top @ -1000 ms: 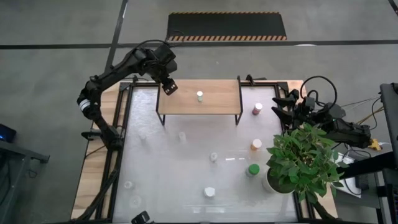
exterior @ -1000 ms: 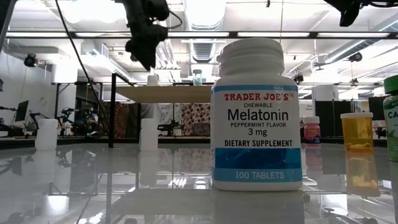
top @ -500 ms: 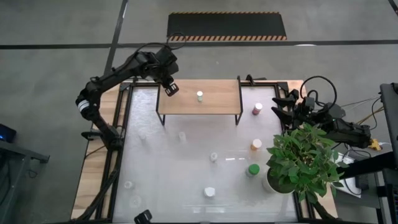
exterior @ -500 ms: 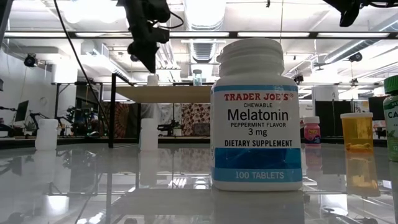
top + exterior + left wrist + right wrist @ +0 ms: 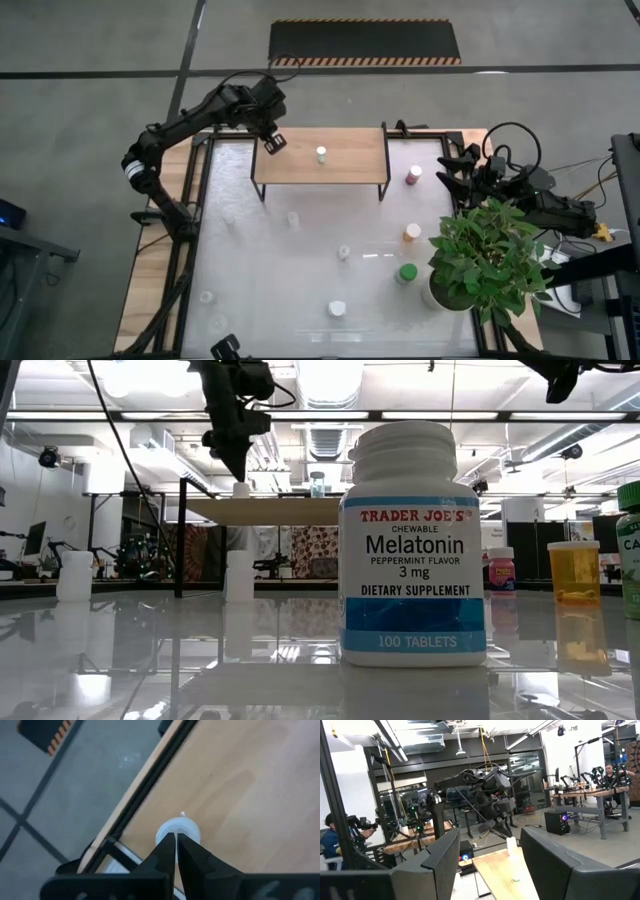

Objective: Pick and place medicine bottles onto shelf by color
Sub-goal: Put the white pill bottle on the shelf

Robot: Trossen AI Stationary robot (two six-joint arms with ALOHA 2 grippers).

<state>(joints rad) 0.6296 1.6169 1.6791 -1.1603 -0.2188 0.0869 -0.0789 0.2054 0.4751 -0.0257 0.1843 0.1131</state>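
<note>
The shelf (image 5: 350,165) stands at the table's far side. Two white medicine bottles stand on it: one near the middle (image 5: 321,154), one at its far left corner (image 5: 186,827). My left gripper (image 5: 273,141) is shut, pointing steeply down just above that corner bottle's cap (image 5: 241,488); the low view shows a thin gap. My right gripper (image 5: 487,865) waits open at the table's right edge. Pink-maroon (image 5: 414,176), orange (image 5: 412,232), green (image 5: 406,272) and white (image 5: 337,309) bottles stand on the tabletop.
A potted plant (image 5: 490,255) fills the table's right near side beside the green bottle. White bottles (image 5: 293,218) (image 5: 343,252) (image 5: 206,296) stand scattered on the glossy tabletop. In the low view a large Melatonin bottle (image 5: 413,545) stands close to the camera.
My left gripper has shut its fingers above the white bottle at the shelf's far left corner and tipped a little more downward. The bottle stays standing on the shelf.
</note>
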